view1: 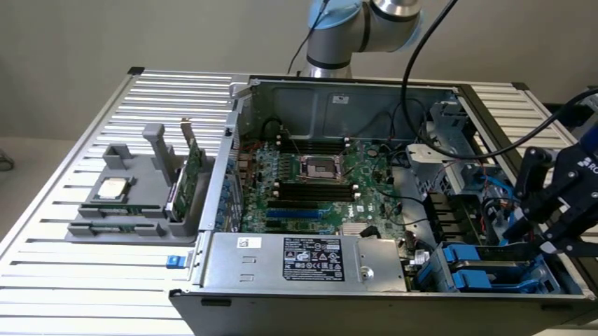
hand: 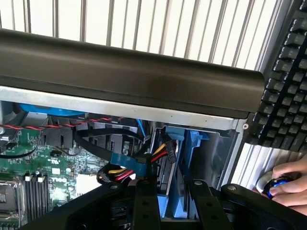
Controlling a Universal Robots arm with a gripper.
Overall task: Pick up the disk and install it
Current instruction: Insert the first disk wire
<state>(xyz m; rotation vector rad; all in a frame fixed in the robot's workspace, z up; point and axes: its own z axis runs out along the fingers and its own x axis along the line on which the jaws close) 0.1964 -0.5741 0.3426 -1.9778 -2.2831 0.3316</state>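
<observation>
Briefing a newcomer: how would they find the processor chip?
On the slatted table, at the exterior view's left of the case, sits a grey holder. The chip lies flat on it: small, square, silver, unlike the green card standing on edge beside it.

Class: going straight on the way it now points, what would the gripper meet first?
Most likely the disk in its blue carrier, standing in the drive bay ahead of the gripper; depth unclear.

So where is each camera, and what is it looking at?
Exterior view: off the robot arm, high up, looking down into the open computer case; arm and gripper show.
Wrist view: on the wrist, looking past the gripper into the drive bay; a person's hand on a mouse shows.
Shared: gripper, green motherboard, blue drive carriers.
</observation>
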